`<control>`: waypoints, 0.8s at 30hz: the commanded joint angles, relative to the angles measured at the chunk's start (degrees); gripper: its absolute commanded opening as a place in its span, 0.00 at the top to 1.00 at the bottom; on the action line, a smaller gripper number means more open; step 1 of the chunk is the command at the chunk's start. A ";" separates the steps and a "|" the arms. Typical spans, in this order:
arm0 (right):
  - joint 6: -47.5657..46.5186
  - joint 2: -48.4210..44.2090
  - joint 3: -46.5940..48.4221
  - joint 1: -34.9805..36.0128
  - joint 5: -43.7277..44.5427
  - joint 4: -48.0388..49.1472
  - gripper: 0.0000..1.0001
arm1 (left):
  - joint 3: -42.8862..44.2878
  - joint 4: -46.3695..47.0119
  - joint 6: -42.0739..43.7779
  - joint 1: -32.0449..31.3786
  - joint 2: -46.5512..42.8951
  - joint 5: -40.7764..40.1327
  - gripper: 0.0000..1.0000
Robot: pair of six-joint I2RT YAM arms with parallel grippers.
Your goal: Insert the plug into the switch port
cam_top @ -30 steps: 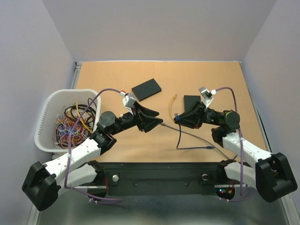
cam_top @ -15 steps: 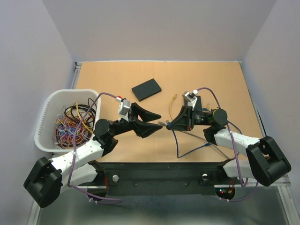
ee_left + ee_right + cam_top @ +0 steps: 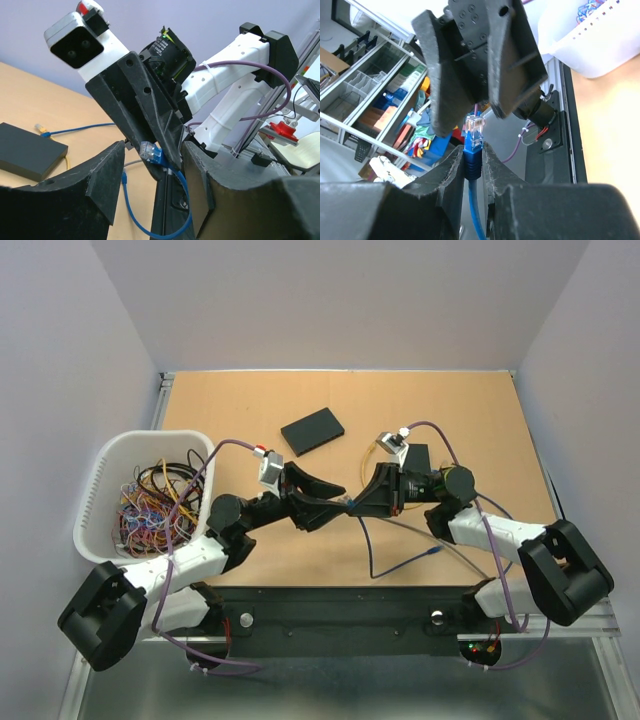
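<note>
Both pincers meet mid-air above my wooden table [image 3: 250, 400]: right gripper [image 3: 472, 150] pinches the blue-booted clear cable plug [image 3: 474, 131], its long axis aimed leftward between my left gripper [image 3: 152, 165]'s part-open, empty jaws flanking its tip.

I work in a robotics lab, inside an open-fronted test cell. The wooden worktop [image 3: 240, 410] is boxed in by plain pale walls [image 3: 340, 300] on three sides. My left arm [image 3: 180, 565] and right arm [image 3: 500, 530] are bolted to a black plate [image 3: 340, 620] at its lower edge. A white bin [image 3: 92, 490] of tangled wires [image 3: 150, 505] sits at the left. Outside the cell, metal shelves [image 3: 365, 85] with trays of parts fill the left of my right wrist view. A metal frame [image 3: 305, 100] stands at the right of my left wrist view.
</note>
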 commanded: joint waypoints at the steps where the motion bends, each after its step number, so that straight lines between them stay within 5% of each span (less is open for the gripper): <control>1: -0.41 0.26 2.89 1.12 0.79 30.00 1.00 | -0.84 6.30 -0.08 -0.21 -0.57 -0.68 0.42; 10: -0.93 1.58 3.77 2.35 1.14 30.00 1.00 | -0.49 7.45 -1.14 -0.30 0.05 -0.32 0.71; 15: -1.02 1.76 3.69 2.61 1.66 29.91 0.94 | -0.23 5.01 -2.02 -0.30 -1.26 -0.76 1.00; 18: -1.28 1.67 3.33 2.53 3.07 29.83 0.74 | 1.52 -4.19 -1.32 -0.30 -4.15 -2.69 1.00; 19: -1.20 1.84 3.42 2.61 3.42 29.13 0.52 | 1.97 -7.29 -0.53 -0.30 -5.30 -4.44 1.00; 21: -1.46 1.67 4.21 2.44 2.99 27.55 0.34 | 4.07 -17.97 0.26 -0.30 -8.20 -6.90 1.00; 22: -1.98 1.41 4.56 2.44 2.46 26.23 0.01 | 4.86 -21.52 0.79 -0.30 -9.00 -8.22 1.00; 24: -4.79 0.53 5.44 2.00 2.37 20.62 0.00 | 7.40 -31.69 2.37 -0.30 -10.40 -12.61 1.00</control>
